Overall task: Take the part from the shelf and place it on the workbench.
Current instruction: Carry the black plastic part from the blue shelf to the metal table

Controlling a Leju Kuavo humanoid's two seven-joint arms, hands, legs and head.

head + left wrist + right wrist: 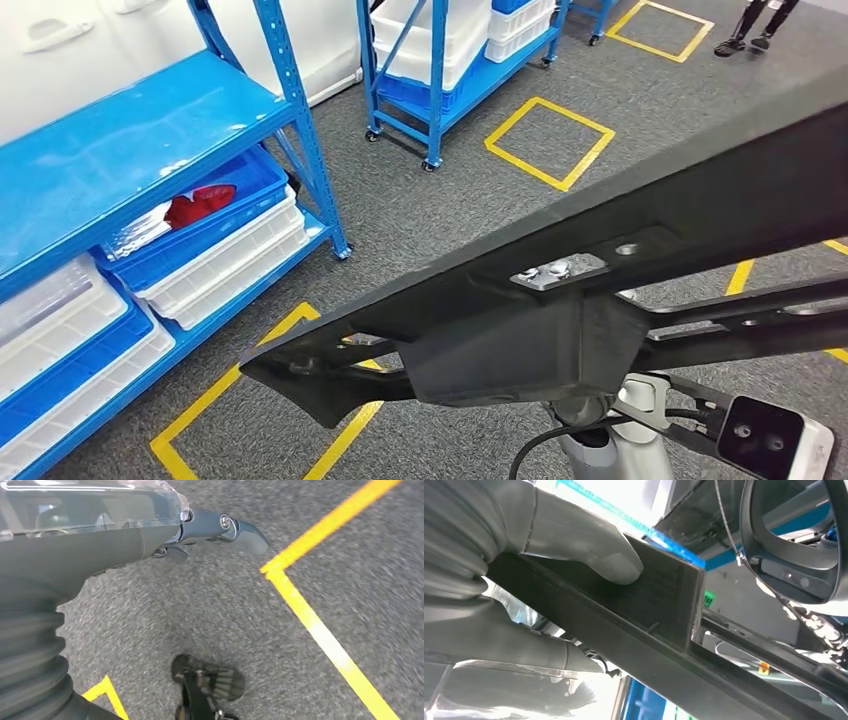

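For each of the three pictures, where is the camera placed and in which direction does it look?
Head view: high on the body, looking down past the black part to the blue shelf.
Left wrist view: behind the left hand, facing the grey floor.
Right wrist view: behind the right hand, which grips the part.
Head and right wrist views share the part.

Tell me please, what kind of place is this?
Probably a warehouse or factory work area. Blue metal shelves hold stacked blue and white plastic bins, more racks on wheels stand behind, and yellow tape squares mark spots on the grey carpet floor.
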